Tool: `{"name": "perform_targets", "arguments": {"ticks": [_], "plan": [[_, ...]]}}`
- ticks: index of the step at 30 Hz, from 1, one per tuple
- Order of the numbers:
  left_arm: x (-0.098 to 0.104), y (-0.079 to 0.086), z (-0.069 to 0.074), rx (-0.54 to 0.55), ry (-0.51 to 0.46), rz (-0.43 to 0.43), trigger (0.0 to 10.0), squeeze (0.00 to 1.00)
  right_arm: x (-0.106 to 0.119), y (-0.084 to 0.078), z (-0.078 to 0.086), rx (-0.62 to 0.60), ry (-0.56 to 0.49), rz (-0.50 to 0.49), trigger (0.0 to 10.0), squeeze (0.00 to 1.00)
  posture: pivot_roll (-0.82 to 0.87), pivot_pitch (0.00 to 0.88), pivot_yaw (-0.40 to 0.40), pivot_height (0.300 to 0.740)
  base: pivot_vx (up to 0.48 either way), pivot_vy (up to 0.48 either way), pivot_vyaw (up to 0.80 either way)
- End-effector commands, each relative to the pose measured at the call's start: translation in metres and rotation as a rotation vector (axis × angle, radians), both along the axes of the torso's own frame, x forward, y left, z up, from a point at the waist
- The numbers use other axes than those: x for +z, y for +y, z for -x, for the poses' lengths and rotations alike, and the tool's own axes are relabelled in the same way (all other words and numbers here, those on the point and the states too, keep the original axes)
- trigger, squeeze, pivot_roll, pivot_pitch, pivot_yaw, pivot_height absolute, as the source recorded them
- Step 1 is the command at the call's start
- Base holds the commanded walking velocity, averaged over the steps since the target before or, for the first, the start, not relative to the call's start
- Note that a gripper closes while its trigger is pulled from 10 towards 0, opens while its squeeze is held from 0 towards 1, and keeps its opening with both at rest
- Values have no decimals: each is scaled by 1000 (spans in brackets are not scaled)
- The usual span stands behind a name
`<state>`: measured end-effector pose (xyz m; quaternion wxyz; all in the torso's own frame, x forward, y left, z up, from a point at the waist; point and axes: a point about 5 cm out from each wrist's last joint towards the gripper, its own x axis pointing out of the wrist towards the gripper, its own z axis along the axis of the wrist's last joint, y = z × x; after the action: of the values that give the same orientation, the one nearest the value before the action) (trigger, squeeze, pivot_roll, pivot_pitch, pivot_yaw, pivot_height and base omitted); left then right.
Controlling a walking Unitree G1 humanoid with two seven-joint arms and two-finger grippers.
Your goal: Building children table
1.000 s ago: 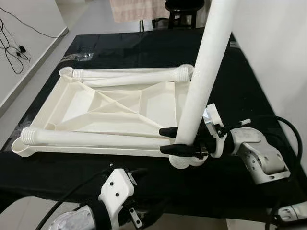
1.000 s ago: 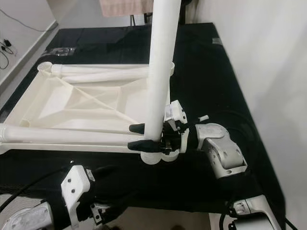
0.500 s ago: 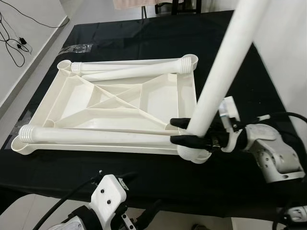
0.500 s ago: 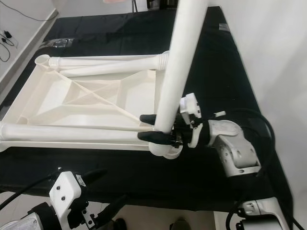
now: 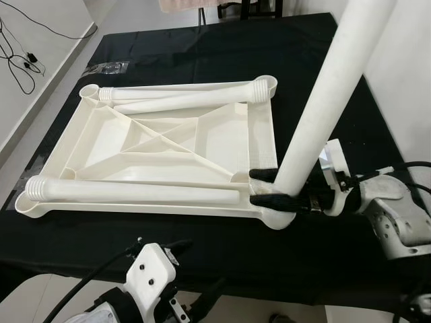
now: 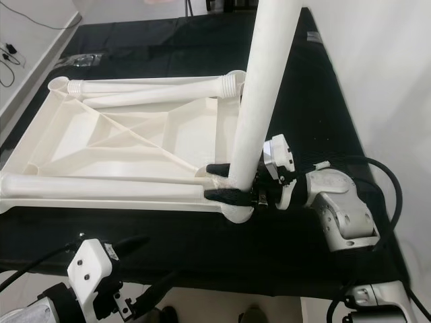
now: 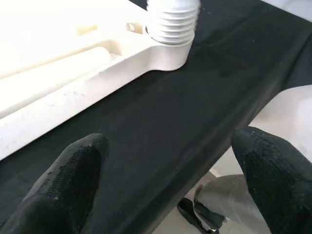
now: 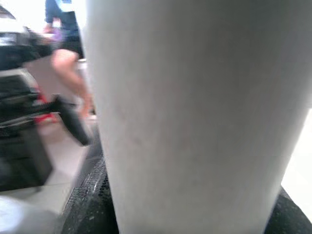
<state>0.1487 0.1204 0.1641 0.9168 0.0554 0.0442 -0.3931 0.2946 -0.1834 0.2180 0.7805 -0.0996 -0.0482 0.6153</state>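
Observation:
A white plastic tabletop [image 5: 168, 141] lies upside down on a black cloth. One white leg [image 5: 135, 192] lies along its near edge, and two more legs [image 5: 182, 101] lie along the far edge. A fourth leg [image 5: 323, 108] stands nearly upright, leaning right, with its foot at the near right corner socket [image 5: 277, 217]. My right gripper [image 5: 268, 188] is shut on this leg just above the socket. My left gripper [image 7: 165, 185] hangs open over the cloth's front edge, facing the near right corner and the standing leg's threaded end [image 7: 171, 19].
A white wall [image 5: 404, 67] runs close along the right of the cloth. Cables [image 5: 20, 67] hang against the wall at the left. A clear plastic bag [image 5: 108, 67] lies at the cloth's far left. A person's legs [image 8: 68, 53] show in the right wrist view.
The camera has shifted. The held leg now leans further right, with its foot down at the near right corner socket. My left arm sits lower in view.

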Motion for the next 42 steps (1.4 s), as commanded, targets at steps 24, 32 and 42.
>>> {"name": "perform_targets", "arguments": {"ticks": [24,32,42], "plan": [[0,4,1,-3,11,-12,10000,0,-23,28,15,260,19,126,10000,0,21,280,108,740,0,0,0],[0,6,2,-7,14,-19,10000,0,-26,46,12,403,25,188,10000,0,29,285,109,740,0,0,0],[0,5,3,-4,15,-19,10000,0,-16,61,-15,404,23,175,10000,0,29,291,92,740,0,0,0]]}}
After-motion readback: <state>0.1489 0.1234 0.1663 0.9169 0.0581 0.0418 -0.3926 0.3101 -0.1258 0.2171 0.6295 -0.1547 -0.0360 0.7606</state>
